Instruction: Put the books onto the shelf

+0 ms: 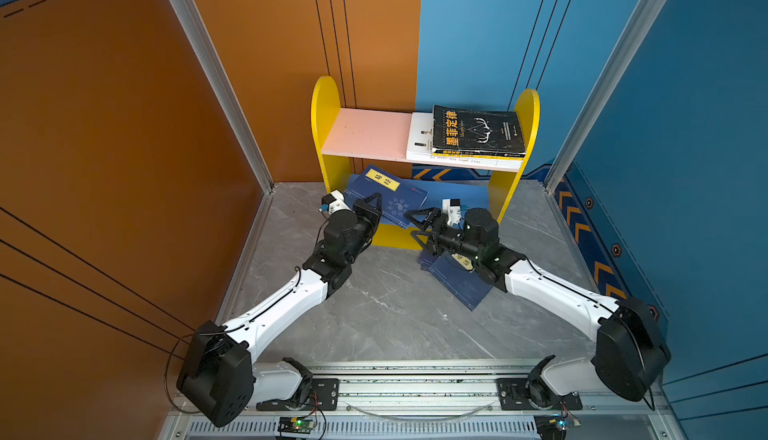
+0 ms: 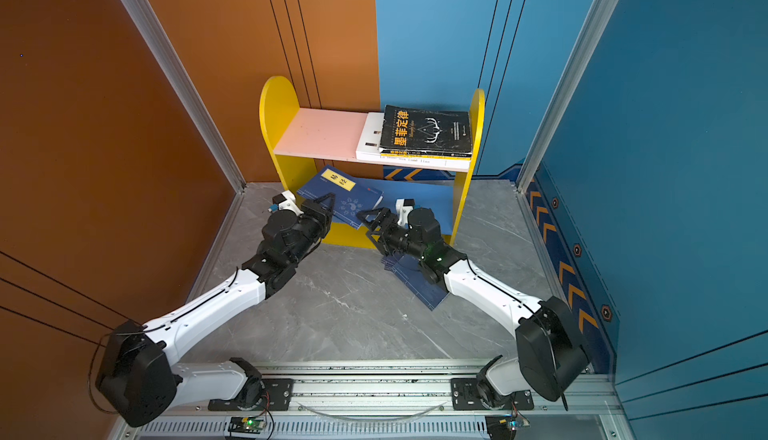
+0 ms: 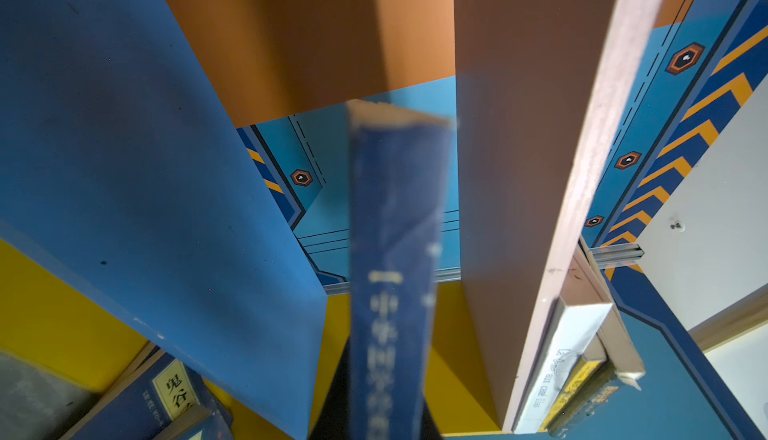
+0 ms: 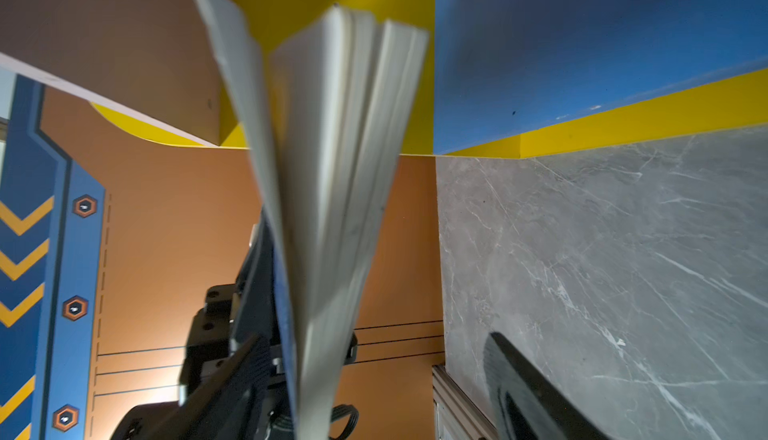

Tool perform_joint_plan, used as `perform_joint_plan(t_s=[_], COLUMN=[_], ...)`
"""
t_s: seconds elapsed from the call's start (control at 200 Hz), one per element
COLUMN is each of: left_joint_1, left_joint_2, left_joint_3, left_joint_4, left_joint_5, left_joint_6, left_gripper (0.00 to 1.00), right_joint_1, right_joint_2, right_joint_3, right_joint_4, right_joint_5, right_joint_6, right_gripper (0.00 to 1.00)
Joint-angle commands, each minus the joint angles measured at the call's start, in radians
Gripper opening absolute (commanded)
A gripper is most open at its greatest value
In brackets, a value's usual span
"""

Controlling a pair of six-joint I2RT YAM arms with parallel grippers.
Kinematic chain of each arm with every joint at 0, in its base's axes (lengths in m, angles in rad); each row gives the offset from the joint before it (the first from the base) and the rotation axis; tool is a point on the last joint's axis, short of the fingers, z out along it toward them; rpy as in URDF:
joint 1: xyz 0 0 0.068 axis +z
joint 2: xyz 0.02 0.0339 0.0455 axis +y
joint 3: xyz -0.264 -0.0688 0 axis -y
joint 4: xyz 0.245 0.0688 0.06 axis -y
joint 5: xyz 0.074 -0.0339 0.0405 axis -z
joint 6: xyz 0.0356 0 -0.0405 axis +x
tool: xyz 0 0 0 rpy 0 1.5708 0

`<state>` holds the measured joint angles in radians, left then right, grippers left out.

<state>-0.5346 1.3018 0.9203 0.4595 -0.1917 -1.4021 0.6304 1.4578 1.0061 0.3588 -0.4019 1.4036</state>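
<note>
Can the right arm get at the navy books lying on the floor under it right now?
Probably yes. The right gripper is open and empty, and the floor books lie uncovered below its wrist. It must first back off the navy book that the left gripper holds at the shelf.

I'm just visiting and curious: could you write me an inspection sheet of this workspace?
Surface: grey marbled tabletop; two navy books lie under the right arm.
Job's things: shelf at the back; black book atop white book on its pink board; tilted navy book leaning into the lower tier.
Clutter: nothing seen.
Grippers: left gripper shut on the tilted navy book; right gripper open, astride its page edge.
Cables: black cable loops at the left arm's base.
Surroundings: orange wall, blue wall, metal rail in front.
</note>
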Motion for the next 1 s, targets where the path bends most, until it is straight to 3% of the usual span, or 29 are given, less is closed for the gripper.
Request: perform_joint_plan(t_s=[0.0, 0.145, 0.295, 0.345, 0.531, 0.766, 0.996], left_joint_1=[0.011, 0.011, 0.013, 0.022, 0.084, 0.200, 0.278], left_joint_2=[0.004, -0.002, -0.006, -0.001, 0.000, -0.025, 0.017], left_joint_3=[0.043, 0.037, 0.034, 0.037, 0.020, 0.040, 0.118], left_joint_4=[0.076, 0.043, 0.030, 0.030, 0.018, -0.214, -0.439], left_joint_5=[-0.022, -0.032, -0.047, -0.028, 0.085, 0.344, 0.590], left_joint_6=[-0.060, -0.088, -0.085, -0.089, -0.105, -0.009, 0.213], left_gripper=[0.00, 0.00, 0.02, 0.08, 0.49, 0.76, 0.79], right_joint_1=[0.018, 0.029, 0.041, 0.045, 0.021, -0.085, -0.189], right_joint_2=[0.024, 0.058, 0.107, 0.116, 0.106, 0.085, 0.113], right_joint_3=[0.073, 0.094, 0.122, 0.134, 0.157, 0.159, 0.184], right_joint_4=[0.016, 0.054, 0.082, 0.071, -0.063, -0.227, -0.252], right_joint_5=[0.076, 0.138, 0.139, 0.137, 0.124, -0.038, -0.229], right_joint_6=[-0.034, -0.032, -0.012, -0.015, -0.072, -0.185, -0.264], right_gripper=[0.78, 0.66, 0.37, 0.28, 0.00, 0.00, 0.00])
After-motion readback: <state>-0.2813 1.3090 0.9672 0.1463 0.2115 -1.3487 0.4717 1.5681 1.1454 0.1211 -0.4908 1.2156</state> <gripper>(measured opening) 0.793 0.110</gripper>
